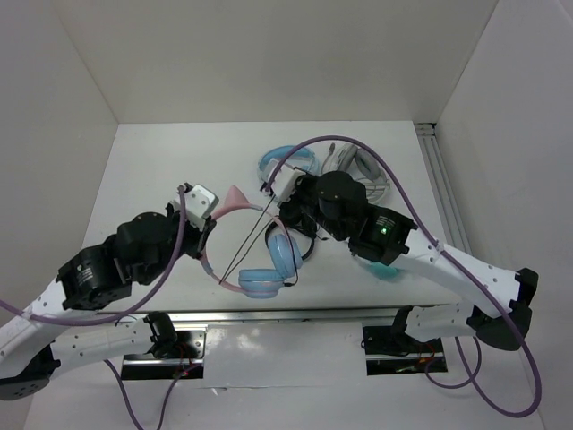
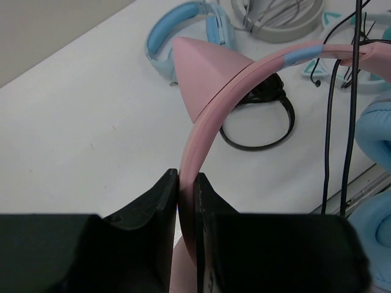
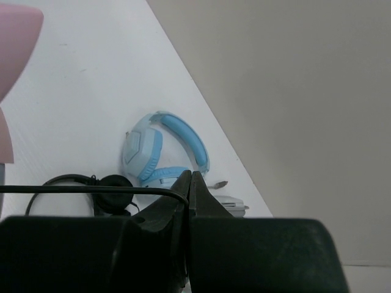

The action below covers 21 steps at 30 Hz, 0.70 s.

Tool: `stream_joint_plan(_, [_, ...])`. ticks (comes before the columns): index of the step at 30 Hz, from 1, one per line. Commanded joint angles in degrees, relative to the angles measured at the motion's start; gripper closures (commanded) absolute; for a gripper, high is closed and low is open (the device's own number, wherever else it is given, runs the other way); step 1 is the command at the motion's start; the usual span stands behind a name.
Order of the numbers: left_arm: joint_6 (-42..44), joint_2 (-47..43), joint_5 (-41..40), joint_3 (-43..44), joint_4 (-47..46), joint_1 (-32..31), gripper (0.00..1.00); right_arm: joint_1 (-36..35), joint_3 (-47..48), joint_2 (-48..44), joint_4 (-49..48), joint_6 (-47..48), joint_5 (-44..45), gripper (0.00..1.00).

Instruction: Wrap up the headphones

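Headphones (image 1: 269, 267) with the pink band are at the near middle of the white table (image 1: 161, 179), between my two arms. I cannot tell if the cups rest on the surface or hang just above it. Behind them lie an all-blue pair (image 3: 143, 149), a grey-white pair and a small black headset (image 2: 269, 91), with a teal-and-white pair to their right. I must not drag these along.

The left gripper (image 2: 186, 183) has its jaws clamped on the pink headband (image 2: 211, 116), just below one cat ear (image 2: 204, 70). I judge this hand should only anchor: firm and level, without twisting the band.

The two light blue ear cups (image 1: 285, 253) are near the right arm. The thin black cable (image 1: 251, 237) runs in two tight lines across the open arc of the band. The right gripper (image 3: 189, 183) has its jaws together, with this cable pinched between them.

For a good wrap, I think the right hand should lead the cable around the band in even turns. The tension should be light, so that the cable neither slips out nor strains at the cup. I should pass clear of the cat ear, because the cable can catch on its tip.
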<state>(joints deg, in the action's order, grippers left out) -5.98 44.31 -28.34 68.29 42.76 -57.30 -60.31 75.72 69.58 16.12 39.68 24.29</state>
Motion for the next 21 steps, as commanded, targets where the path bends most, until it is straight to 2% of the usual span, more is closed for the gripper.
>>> stream_joint_plan(1, [0.0,-1.8,-0.2,3.5,0.6,-0.2,1.00,2.4,1.9,-0.5,-6.9,-2.5,-0.7,1.00])
stream_joint_plan(5, [-1.1,-2.4,-2.0,4.6,0.7,-0.2,1.00,5.4,1.3,0.0,-8.0,-4.7,-4.6,0.97])
stream_joint_plan(10, [-2.2,-3.6,0.7,5.6,-0.5,-0.2,1.00,7.3,-0.5,0.0,-9.4,-5.9,-7.6,0.95])
stream_joint_plan(15, [-3.3,-3.6,2.9,8.2,-1.2,-0.2,1.00,10.5,-0.5,0.6,-9.4,-9.0,-12.0,0.80])
stream_joint_plan(21, [-5.1,-3.6,2.1,9.9,-2.4,-0.2,1.00,13.6,-2.7,1.2,-11.4,-13.1,-20.0,0.72])
